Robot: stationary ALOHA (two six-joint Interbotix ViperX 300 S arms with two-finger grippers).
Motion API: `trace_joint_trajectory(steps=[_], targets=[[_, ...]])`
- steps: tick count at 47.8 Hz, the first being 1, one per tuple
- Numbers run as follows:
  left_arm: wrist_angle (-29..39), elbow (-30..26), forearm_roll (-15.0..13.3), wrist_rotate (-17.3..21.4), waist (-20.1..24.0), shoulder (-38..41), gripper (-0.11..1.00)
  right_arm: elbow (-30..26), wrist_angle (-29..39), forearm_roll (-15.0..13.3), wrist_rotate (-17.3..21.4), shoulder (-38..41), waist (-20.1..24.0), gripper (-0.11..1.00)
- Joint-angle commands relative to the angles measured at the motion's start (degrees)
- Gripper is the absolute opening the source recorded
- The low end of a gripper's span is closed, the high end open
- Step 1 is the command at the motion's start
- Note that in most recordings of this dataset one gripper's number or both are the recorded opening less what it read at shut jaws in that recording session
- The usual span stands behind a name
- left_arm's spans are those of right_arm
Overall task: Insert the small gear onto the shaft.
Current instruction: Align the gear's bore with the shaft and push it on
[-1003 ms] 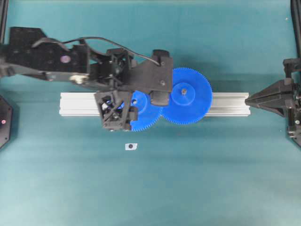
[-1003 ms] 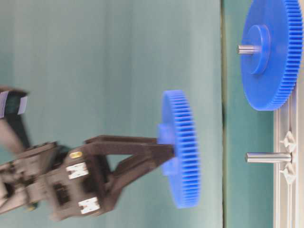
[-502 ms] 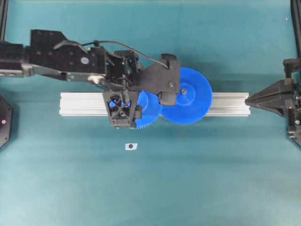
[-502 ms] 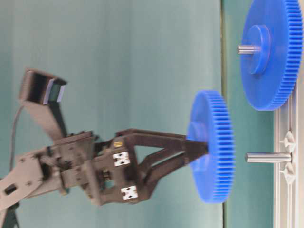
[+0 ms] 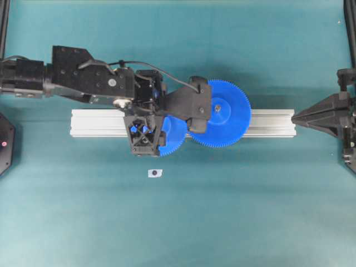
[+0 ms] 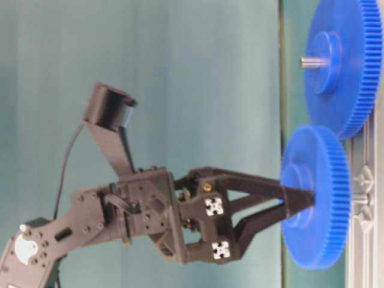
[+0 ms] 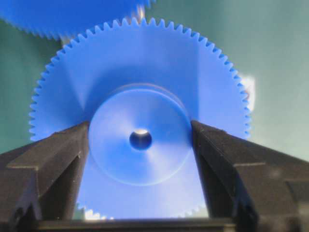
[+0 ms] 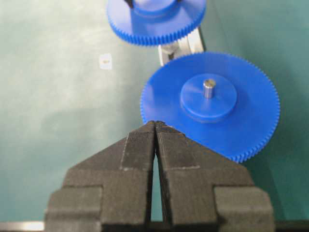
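Note:
My left gripper (image 7: pixel 140 126) is shut on the raised hub of the small gear (image 7: pixel 145 72), a blue toothed disc held flat. In the table-level view the small gear (image 6: pixel 315 195) sits low over the aluminium rail (image 6: pixel 363 258). It covers nearly all of the shaft (image 6: pixel 359 197), a silvery pin standing on the rail. A silvery glint shows inside the gear's centre hole (image 7: pixel 140 132). From overhead the left gripper (image 5: pixel 146 140) hides most of the small gear (image 5: pixel 173 136). My right gripper (image 8: pixel 155 124) is shut and empty. In the overhead view the right gripper (image 5: pixel 295 117) rests at the rail's right end.
A larger blue gear (image 5: pixel 222 114) with a pin at its hub sits on the rail just right of the small one, their rims close together (image 6: pixel 336 129). A tiny pale piece with a dark centre (image 5: pixel 154 173) lies on the teal mat in front of the rail.
The left gripper has lowered the small gear from well above the rail down over the pin. The right gripper has not moved.

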Motion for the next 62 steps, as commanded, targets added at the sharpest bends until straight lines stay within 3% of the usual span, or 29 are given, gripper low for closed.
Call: trace_joint_trajectory(steps=[1, 42, 62], targets=[[-0.4, 0.5, 0.2, -0.2, 0.3, -0.9, 0.70, -0.4, -0.5, 0.0, 0.5, 0.2, -0.1, 0.07], [-2.7, 6.4, 0.2, 0.7, 3.7, -3.4, 0.70, -0.4, -0.5, 0.0, 3.3, 0.0, -0.1, 0.07], [-3.6, 1.5, 0.2, 2.7, 3.6, -1.6, 0.70, -0.4, -0.4, -0.1, 3.3, 0.0, -0.1, 0.07]])
